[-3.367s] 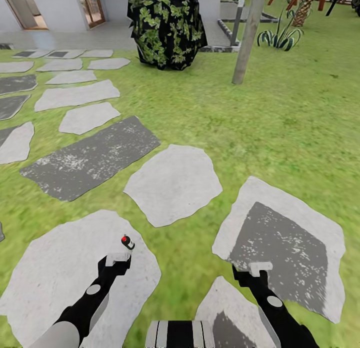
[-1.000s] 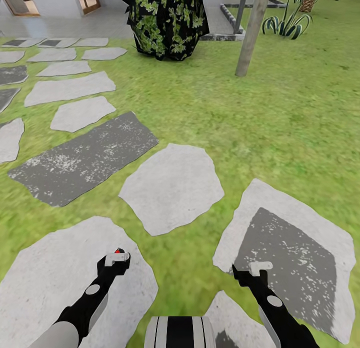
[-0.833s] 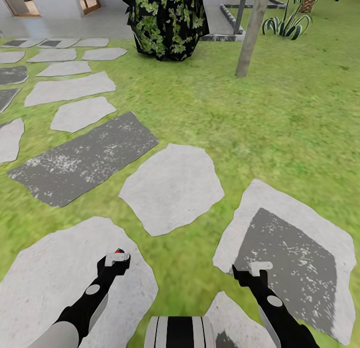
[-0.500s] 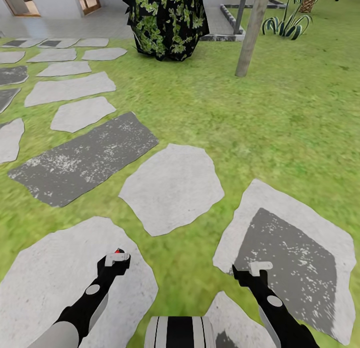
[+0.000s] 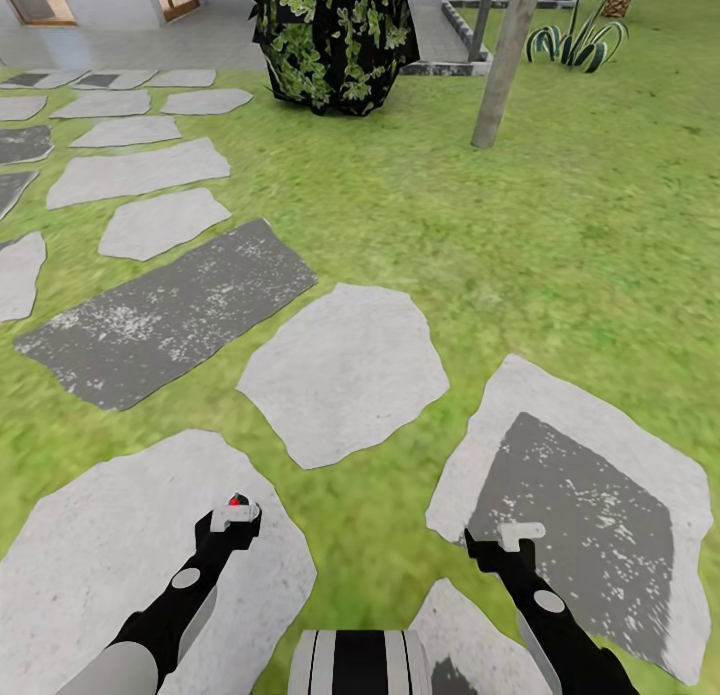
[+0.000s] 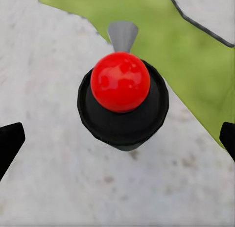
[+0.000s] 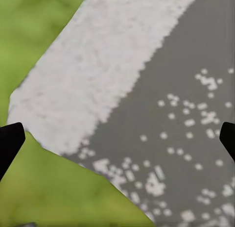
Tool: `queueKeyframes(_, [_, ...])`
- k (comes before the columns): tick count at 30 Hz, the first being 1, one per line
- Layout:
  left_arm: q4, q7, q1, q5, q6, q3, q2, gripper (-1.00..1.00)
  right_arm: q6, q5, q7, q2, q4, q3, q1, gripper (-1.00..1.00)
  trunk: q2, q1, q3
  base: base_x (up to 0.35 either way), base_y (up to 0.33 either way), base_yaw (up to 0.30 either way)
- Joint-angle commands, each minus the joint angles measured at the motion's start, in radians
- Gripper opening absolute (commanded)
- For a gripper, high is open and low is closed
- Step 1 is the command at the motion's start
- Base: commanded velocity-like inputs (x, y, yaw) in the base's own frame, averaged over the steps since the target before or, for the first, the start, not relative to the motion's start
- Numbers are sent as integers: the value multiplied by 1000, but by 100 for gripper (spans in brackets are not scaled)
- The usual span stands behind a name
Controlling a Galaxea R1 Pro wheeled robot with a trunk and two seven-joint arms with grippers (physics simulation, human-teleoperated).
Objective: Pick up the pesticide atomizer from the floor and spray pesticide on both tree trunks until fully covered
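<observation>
The pesticide atomizer (image 6: pixel 122 102), a black body with a round red cap and a grey nozzle, stands on a pale stepping stone (image 5: pixel 110 555). In the left wrist view I look straight down on it, and the black fingertips (image 6: pixel 10 142) stand wide apart on either side without touching it. In the head view my left gripper (image 5: pixel 236 516) hangs right over the atomizer (image 5: pixel 236 499), so just its red top peeks out. My right gripper (image 5: pixel 520 531) is open and empty above a grey-and-white stone (image 5: pixel 580 495). A bare grey-tan tree trunk (image 5: pixel 505 65) rises from the lawn far ahead on the right.
A dark leafy bush (image 5: pixel 330 35) stands far ahead in the middle. Stepping stones (image 5: pixel 345 370) cross the grass (image 5: pixel 520 255) to the left and ahead. A striped-leaf plant (image 5: pixel 575 40) and a paved terrace (image 5: pixel 150 45) by a building lie at the back.
Since 3.4 s ago the atomizer, then just ahead of my left gripper, has come under it. Over the last second the view has shifted only slightly; the arms hold still.
</observation>
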Motion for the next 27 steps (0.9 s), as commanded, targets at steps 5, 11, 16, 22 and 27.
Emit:
queueKeyframes(5, [1, 1, 0, -2, -3, 1, 0, 100, -3, 1, 2, 0, 1, 0, 0, 100, 0, 0, -1, 0, 0, 0])
queueKeyframes(11, [1, 2, 0, -2, -3, 2, 0, 100, -3, 1, 2, 0, 1, 0, 0, 100, 0, 0, -1, 64, 0, 0])
queueKeyframes(16, [1, 1, 0, -2, -3, 2, 0, 100, -3, 1, 2, -1, 1, 0, 0, 100, 0, 0, -1, 38, 0, 0])
queueKeyframes(22, [1, 2, 0, -2, -3, 1, 0, 100, -3, 1, 2, 0, 1, 0, 0, 100, 0, 0, -1, 6, 0, 0])
queueKeyframes(27, [1, 1, 0, -2, -5, 1, 0, -100, -3, 1, 1, 0, 1, 0, 0, 100, 0, 0, -1, 0, 0, 0])
